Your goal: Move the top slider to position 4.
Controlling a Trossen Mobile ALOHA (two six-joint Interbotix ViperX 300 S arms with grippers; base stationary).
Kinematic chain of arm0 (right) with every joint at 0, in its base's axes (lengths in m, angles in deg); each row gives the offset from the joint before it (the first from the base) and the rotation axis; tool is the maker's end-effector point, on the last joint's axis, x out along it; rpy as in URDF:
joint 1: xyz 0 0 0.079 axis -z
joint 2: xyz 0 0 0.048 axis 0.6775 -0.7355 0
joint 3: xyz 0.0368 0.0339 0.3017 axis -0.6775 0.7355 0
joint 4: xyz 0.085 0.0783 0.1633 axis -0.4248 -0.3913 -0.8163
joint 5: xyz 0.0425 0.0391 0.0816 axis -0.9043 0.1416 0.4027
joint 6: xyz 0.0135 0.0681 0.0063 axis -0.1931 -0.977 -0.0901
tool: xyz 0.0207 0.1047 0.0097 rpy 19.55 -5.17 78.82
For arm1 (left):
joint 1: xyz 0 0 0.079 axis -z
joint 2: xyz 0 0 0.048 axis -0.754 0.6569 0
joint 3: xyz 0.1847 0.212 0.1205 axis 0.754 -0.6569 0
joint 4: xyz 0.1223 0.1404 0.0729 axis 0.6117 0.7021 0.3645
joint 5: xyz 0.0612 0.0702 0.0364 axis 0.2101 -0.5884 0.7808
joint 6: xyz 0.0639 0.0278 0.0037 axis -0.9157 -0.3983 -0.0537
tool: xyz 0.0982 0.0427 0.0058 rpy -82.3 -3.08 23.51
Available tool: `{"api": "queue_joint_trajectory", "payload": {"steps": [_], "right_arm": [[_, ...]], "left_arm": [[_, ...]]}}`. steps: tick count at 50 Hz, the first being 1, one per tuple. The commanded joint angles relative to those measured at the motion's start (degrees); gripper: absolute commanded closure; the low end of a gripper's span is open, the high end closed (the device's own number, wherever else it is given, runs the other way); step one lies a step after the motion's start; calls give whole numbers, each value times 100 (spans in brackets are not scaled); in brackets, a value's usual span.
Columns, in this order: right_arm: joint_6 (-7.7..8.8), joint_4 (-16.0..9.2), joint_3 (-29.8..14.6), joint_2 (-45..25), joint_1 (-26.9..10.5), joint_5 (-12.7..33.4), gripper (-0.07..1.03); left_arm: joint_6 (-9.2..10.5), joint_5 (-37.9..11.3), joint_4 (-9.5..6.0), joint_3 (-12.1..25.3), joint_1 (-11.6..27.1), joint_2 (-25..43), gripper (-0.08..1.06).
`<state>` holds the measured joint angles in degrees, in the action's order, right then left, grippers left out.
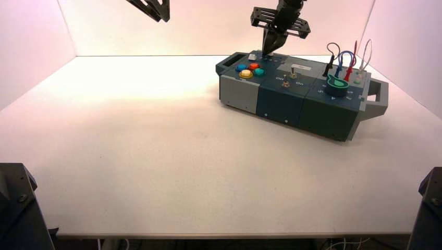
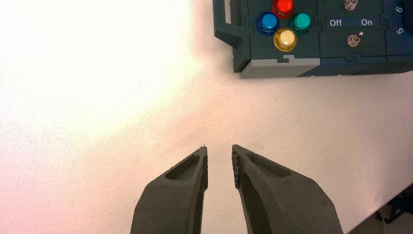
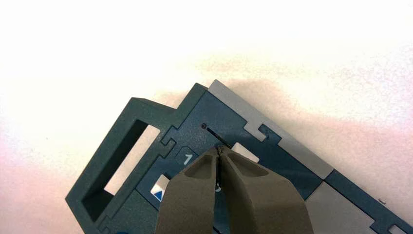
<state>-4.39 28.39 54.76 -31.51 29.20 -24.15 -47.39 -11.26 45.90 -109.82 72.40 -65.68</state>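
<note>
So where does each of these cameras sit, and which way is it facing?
High view: above and behind the arms, looking down at the box; parts of both arms show.
Left wrist view: on the left arm, looking down at the table and the box's near edge; its own fingers show.
Right wrist view: on the right arm, looking down at the box's far left corner; its own fingers show.
Both high and left wrist views show the yellow button.

Top slider's cap (image 3: 245,152): plain white
Square button (image 3: 159,187): white, blue triangle on it
Box (image 1: 279,86): dark blue-green, grey panels
4 round buttons (image 2: 285,39): red, blue, green, yellow
Knob (image 1: 337,86): dark, green top
Lettering (image 2: 335,23): white
Wires (image 1: 346,52): black, blue, red, whitish
Switches (image 2: 354,40): metallic
Tabletop (image 1: 156,156): pale, pinkish
</note>
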Motion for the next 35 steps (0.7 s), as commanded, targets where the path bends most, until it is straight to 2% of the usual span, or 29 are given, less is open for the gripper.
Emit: {"api": "queue_joint_trajectory", "payload": {"steps": [1, 18, 35], "right_arm": [[-26, -44, -193, 255, 53, -26, 98], [-26, -141, -439, 176, 53, 62, 98], [-35, -149, -431, 62, 79, 88, 98]], "left_arm": [[-18, 9, -9, 123, 44, -158, 68], [-18, 0, -9, 123, 44, -158, 68], [-18, -26, -9, 123, 44, -158, 68]]}}
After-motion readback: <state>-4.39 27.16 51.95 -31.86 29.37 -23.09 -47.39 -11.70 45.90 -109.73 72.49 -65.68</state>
